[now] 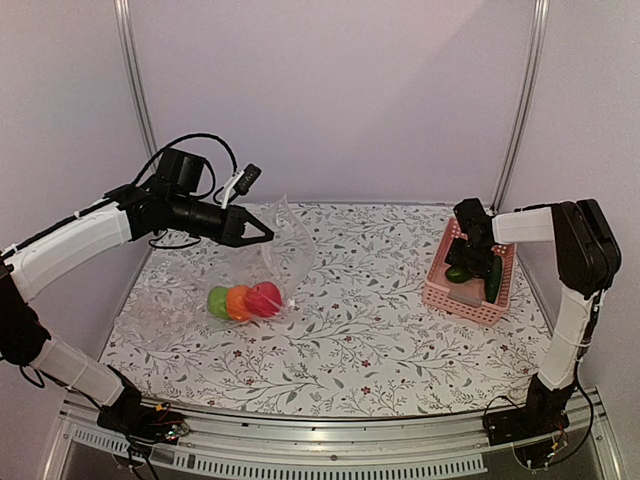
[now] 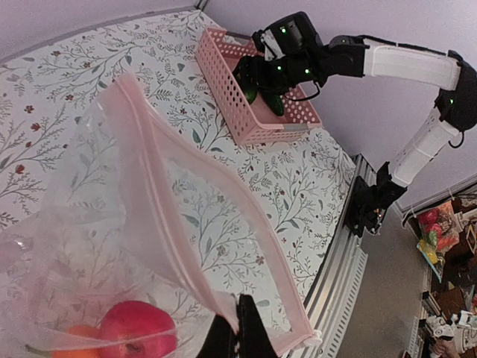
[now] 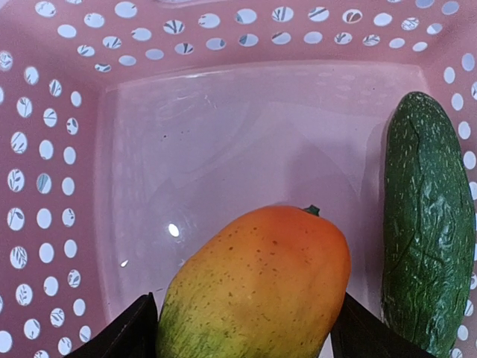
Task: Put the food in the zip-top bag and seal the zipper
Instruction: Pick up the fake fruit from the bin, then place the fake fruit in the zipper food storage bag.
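Inside the basket (image 3: 45,186), the right gripper (image 3: 242,332) flanks a half-cropped mango (image 3: 261,276).

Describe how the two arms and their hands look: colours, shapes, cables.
Left arm and right arm: white tube-like shells with black joints. Left hand: black, tapering to pointed fingers, with black cables looping above its wrist. Right hand: black and blocky; its fingers are flat and black.
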You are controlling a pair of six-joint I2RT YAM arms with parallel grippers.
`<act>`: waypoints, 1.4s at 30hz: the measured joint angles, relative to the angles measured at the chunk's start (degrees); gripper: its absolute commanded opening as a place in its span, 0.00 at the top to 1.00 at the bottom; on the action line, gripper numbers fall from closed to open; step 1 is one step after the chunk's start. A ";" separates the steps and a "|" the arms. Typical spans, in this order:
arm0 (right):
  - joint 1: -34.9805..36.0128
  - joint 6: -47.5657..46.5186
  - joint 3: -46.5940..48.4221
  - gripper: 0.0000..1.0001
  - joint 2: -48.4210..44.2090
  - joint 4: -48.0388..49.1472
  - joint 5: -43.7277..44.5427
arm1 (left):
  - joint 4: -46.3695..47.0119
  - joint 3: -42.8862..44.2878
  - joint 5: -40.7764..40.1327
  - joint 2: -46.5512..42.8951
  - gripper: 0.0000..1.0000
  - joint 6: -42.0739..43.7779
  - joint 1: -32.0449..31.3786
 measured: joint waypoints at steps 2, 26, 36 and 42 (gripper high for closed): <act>0.00 -0.42 0.00 0.27 0.11 -0.04 0.07 | 0.00 0.02 -0.02 0.00 1.00 0.00 0.00; 0.00 -3.89 -6.97 0.36 -12.15 0.59 0.46 | 0.00 0.00 0.00 0.00 1.00 0.00 0.00; -0.02 -8.00 -10.73 0.36 -27.08 1.49 -1.05 | 0.00 0.00 0.04 0.00 1.00 0.00 0.00; -0.02 -10.49 -11.91 0.37 -36.87 1.46 -8.35 | 0.00 0.02 0.17 0.00 1.00 -0.02 -0.02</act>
